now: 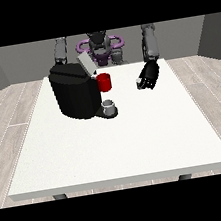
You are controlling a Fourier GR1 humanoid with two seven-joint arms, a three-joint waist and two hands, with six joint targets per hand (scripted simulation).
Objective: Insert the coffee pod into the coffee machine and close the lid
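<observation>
The hand at the view's right (pixel 148 75) is hovering over the white desk (pixel 118 146), seemingly gripping a small pod; the black box-shaped coffee machine (pixel 74 93), lid raised, is waiting beside it for insertion.

A single front camera stands across the white table (pixel 113 147), raised, facing the robot (pixel 100 46) at the far edge.

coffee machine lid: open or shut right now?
Open. The grey lid stands tilted up above the top of the black coffee machine, not lying flat on it. The hand at the view's right is apart from it.
</observation>
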